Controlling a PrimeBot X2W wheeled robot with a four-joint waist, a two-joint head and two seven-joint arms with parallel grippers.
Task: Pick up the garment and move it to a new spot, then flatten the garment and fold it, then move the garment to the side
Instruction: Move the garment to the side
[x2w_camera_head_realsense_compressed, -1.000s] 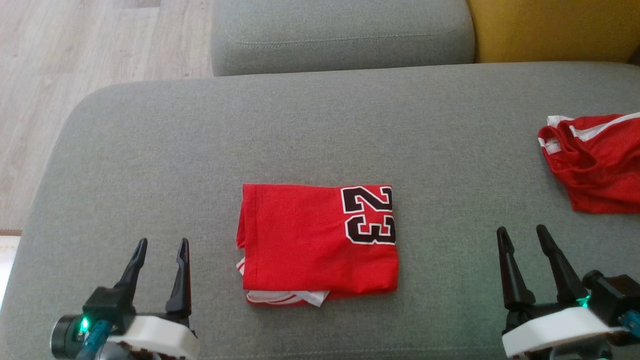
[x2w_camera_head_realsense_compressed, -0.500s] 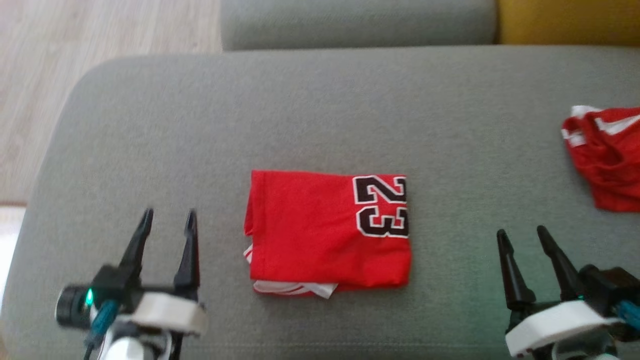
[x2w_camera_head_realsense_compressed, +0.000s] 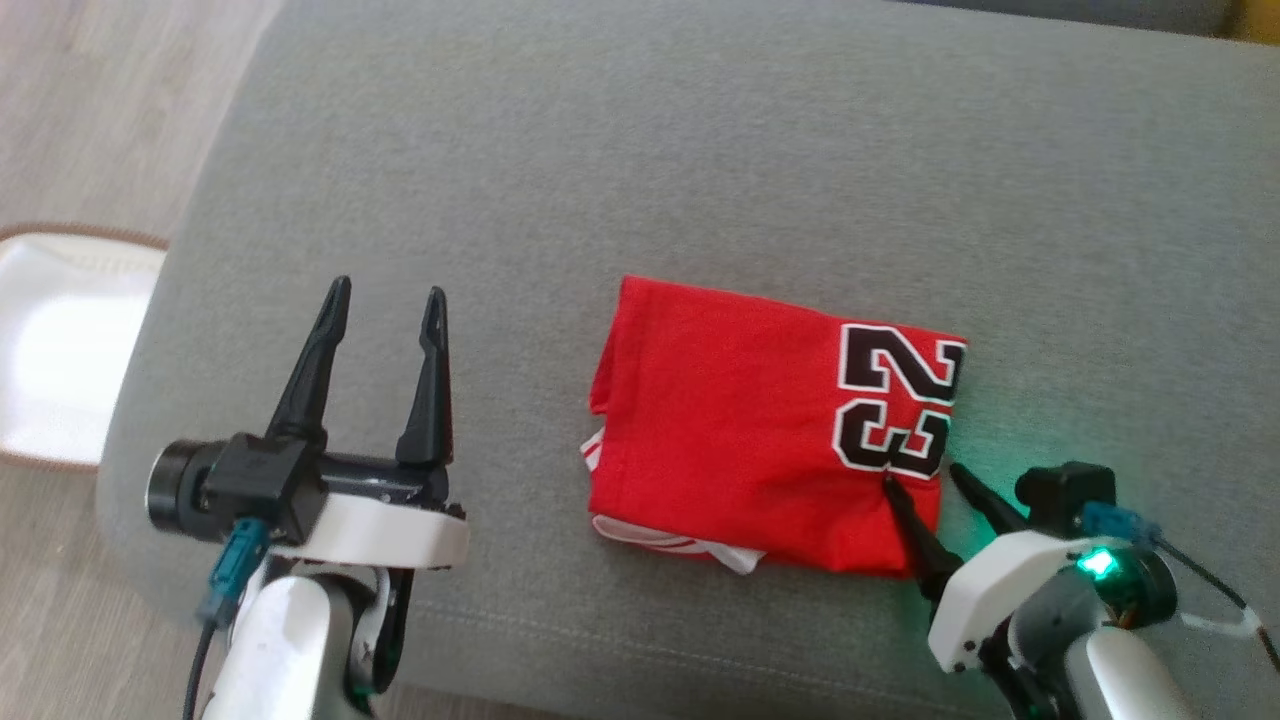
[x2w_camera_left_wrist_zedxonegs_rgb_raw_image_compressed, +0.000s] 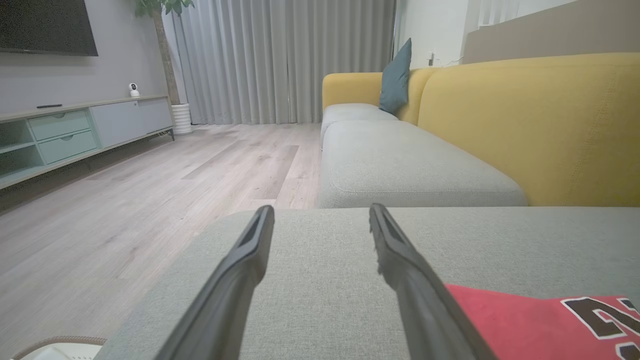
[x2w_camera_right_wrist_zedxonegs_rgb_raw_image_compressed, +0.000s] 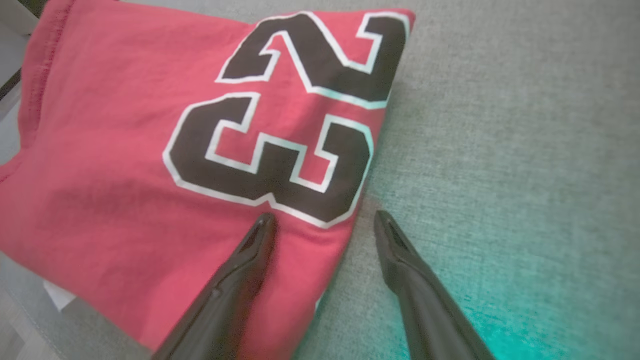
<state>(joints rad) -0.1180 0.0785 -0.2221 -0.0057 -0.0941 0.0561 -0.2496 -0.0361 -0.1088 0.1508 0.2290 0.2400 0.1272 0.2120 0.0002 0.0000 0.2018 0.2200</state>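
Grey sofa (x2w_camera_head_realsense_compressed: 700, 150), white basket (x2w_camera_head_realsense_compressed: 60, 350), wooden floor (x2w_camera_head_realsense_compressed: 100, 90)

- I read "23" (x2w_camera_head_realsense_compressed: 897, 411) on the folded red garment (x2w_camera_head_realsense_compressed: 720, 430): black block digits with a white outline, at its right end in the head view, lying sideways.
- Right wrist view: both digits show whole and sharp.
- Left wrist view: the digits are cut by the frame edge, so I can't read them there.

You're in a home living room: past the yellow sofa (x2w_camera_left_wrist_zedxonegs_rgb_raw_image_compressed: 530, 130) hang curtains (x2w_camera_left_wrist_zedxonegs_rgb_raw_image_compressed: 280, 60); a TV console (x2w_camera_left_wrist_zedxonegs_rgb_raw_image_compressed: 75, 135) faces it across the wood floor (x2w_camera_left_wrist_zedxonegs_rgb_raw_image_compressed: 150, 200).
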